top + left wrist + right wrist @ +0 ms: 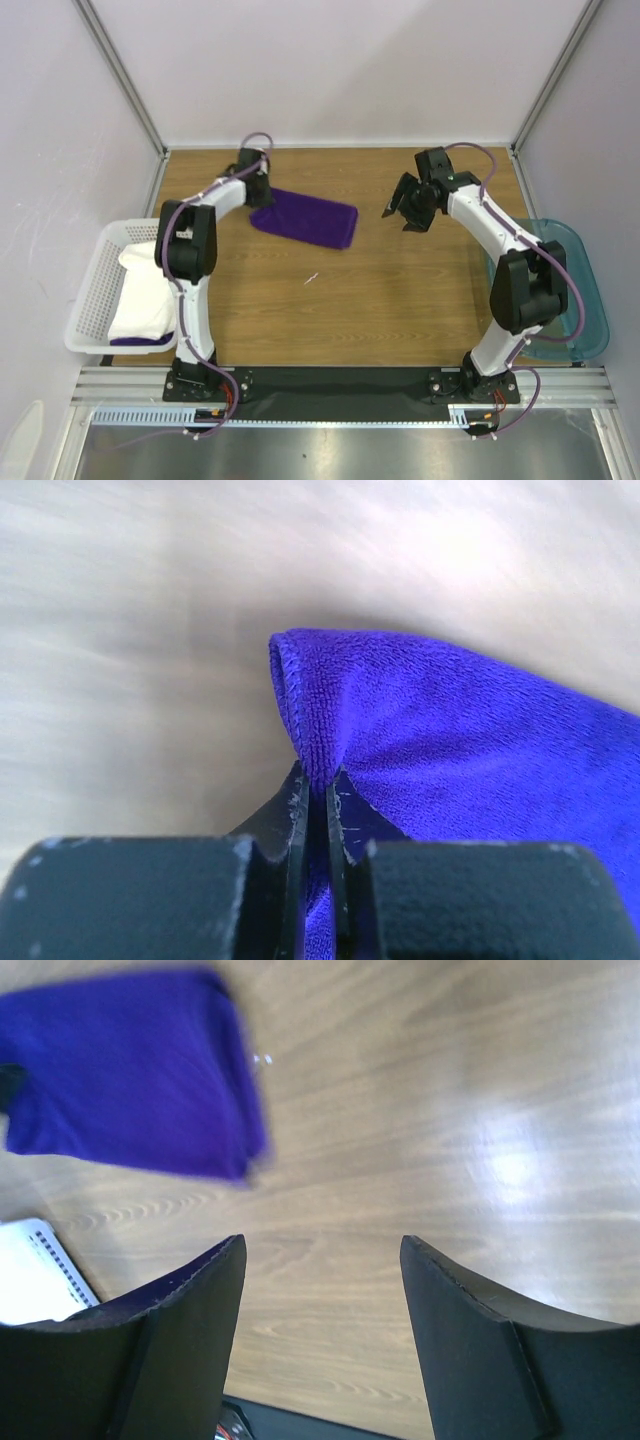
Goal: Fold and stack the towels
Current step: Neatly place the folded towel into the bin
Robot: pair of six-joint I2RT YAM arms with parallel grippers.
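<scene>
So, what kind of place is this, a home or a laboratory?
Probably a robot test cell in a laboratory: bare white walls on aluminium frame posts enclose a wooden table, with the left arm and right arm bolted at its near edge.

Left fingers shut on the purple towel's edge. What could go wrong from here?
1. The left fingers pinch only a narrow bit of the purple towel near its corner; it may slip out when dragged.
2. The right fingers hang open, off the towel; a one-sided pull might bunch it.
</scene>
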